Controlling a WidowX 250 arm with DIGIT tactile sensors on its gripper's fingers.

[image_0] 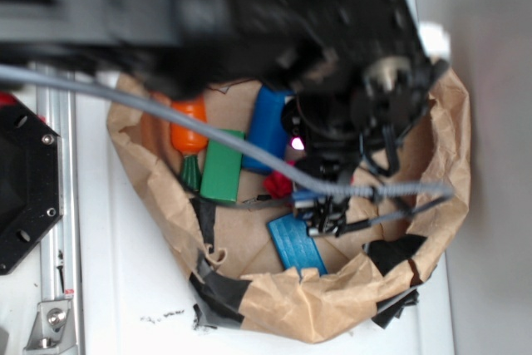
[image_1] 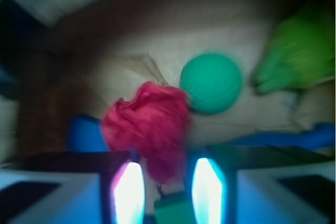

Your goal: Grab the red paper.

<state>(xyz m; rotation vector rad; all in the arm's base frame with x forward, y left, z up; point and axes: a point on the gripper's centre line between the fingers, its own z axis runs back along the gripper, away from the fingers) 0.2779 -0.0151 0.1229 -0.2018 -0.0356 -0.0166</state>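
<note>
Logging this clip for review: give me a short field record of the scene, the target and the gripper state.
container: crumpled brown paper bag
target: red paper, next to green ball
gripper: gripper open, fingers either side of the wad's lower edge
other items: orange carrot, green block, blue blocks
grasp: not closed yet

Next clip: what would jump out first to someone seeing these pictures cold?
In the wrist view, the red paper fills the middle, a crumpled wad just ahead of the open gripper, with a green ball touching its upper right. From outside, the black arm looms over a brown paper bag holding an orange carrot, a green block and blue blocks.
</note>
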